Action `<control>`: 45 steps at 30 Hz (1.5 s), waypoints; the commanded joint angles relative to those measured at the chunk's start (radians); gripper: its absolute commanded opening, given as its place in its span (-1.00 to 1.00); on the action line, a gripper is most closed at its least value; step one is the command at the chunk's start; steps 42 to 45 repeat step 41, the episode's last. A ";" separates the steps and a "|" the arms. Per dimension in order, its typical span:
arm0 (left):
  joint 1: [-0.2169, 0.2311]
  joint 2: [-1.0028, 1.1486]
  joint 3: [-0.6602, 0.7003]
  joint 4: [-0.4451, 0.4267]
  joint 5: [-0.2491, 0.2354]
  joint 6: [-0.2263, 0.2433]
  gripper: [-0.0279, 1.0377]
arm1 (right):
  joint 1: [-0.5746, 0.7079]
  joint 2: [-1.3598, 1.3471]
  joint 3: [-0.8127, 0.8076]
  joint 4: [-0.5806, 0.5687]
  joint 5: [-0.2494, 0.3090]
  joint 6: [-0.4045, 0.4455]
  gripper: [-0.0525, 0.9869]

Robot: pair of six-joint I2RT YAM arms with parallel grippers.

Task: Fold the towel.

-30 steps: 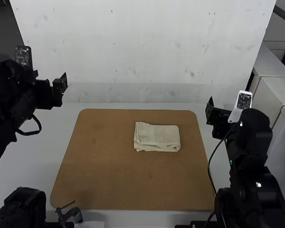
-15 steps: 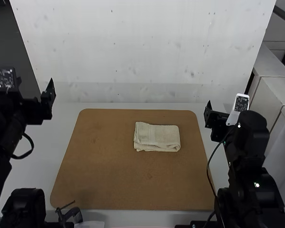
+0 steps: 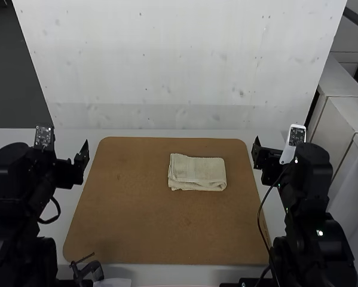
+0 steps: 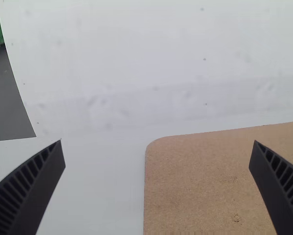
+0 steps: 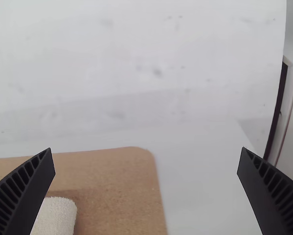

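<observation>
Our right end effector (image 5: 146,149) is spread wide and empty, and so is our left end effector (image 4: 157,142). The towel (image 3: 196,174), already a compact folded rectangle, lies on the brown board (image 3: 125,221) over the bench (image 3: 77,197), its long axis running side to side. It sits leftward of our right arm (image 3: 307,197), the nearer one, so we judge any last tidying would suit that arm.
</observation>
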State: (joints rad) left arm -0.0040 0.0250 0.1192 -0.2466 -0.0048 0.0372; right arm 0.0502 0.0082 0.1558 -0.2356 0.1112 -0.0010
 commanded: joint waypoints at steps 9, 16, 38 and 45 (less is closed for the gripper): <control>0.007 -0.008 -0.041 0.029 0.091 -0.022 0.88 | -0.010 0.009 -0.029 0.009 -0.050 0.009 0.96; 0.007 -0.008 -0.041 0.029 0.086 -0.023 0.90 | -0.010 0.007 -0.048 0.032 -0.091 0.033 0.96; 0.007 -0.008 -0.043 0.030 0.086 -0.023 0.90 | -0.010 0.007 -0.048 0.032 -0.091 0.033 0.96; 0.007 -0.008 -0.041 0.030 0.086 -0.023 0.90 | -0.010 0.007 -0.050 0.032 -0.091 0.033 0.96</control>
